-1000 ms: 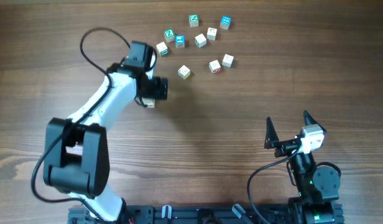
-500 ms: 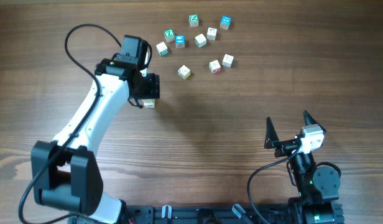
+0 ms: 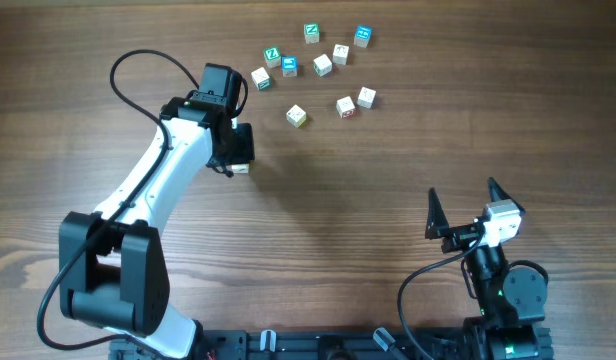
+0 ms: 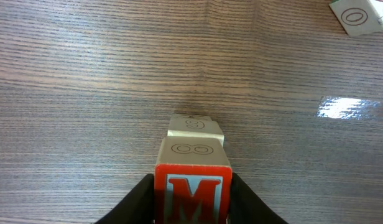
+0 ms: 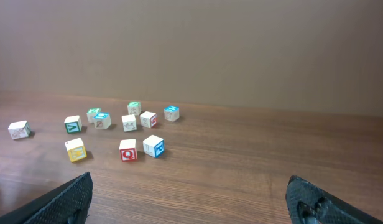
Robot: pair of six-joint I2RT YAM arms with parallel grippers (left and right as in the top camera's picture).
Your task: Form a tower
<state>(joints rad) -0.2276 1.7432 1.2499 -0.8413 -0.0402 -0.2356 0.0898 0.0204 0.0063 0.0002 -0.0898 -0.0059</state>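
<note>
In the left wrist view a cube with a red M face point(image 4: 193, 193) sits between my left gripper's point(image 4: 193, 186) black fingers, which press on both its sides. Right beyond it, touching, is a cream cube point(image 4: 194, 124). Of the tower I see only these two in line, and I cannot tell whether one stands on the other. From overhead, the left gripper point(image 3: 238, 157) covers them except for a pale cube edge point(image 3: 240, 168). My right gripper point(image 3: 459, 215) point(image 5: 191, 190) stands wide open with nothing in it near the table's front right.
Several loose cubes point(image 3: 318, 65) with green, blue and red faces lie scattered at the back, also seen in the right wrist view point(image 5: 126, 121). One cream cube with an O point(image 4: 359, 15) lies off to the left gripper's far right.
My left gripper has risen slightly over the pale cube and its jaws have closed in on the M cube. The right arm has not moved.
</note>
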